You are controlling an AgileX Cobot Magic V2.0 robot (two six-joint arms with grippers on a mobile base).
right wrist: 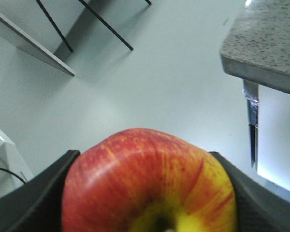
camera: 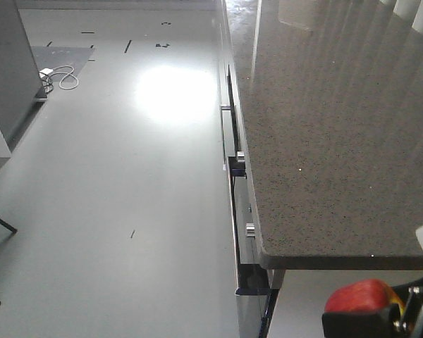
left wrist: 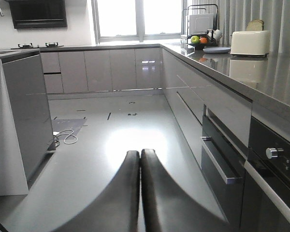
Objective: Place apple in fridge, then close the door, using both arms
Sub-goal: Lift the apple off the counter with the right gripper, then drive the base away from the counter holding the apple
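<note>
My right gripper (right wrist: 144,155) is shut on the apple (right wrist: 150,186), red with a yellow patch round the stem, which fills the space between the two black fingers (right wrist: 34,198). In the front view the apple (camera: 363,296) shows at the bottom right corner, below the countertop's near edge, with the right gripper (camera: 381,317) round it. My left gripper (left wrist: 140,154) is shut with nothing between its fingers and hangs above the grey floor. The fridge and its door are out of view.
A speckled countertop (camera: 324,141) runs along the right, with an oven's knobs (camera: 249,229) and drawer handles (left wrist: 217,164) below it. A grey island cabinet (left wrist: 21,116) stands at the left, a white cable (camera: 60,76) beside it. Thin black legs (right wrist: 106,24) cross the floor.
</note>
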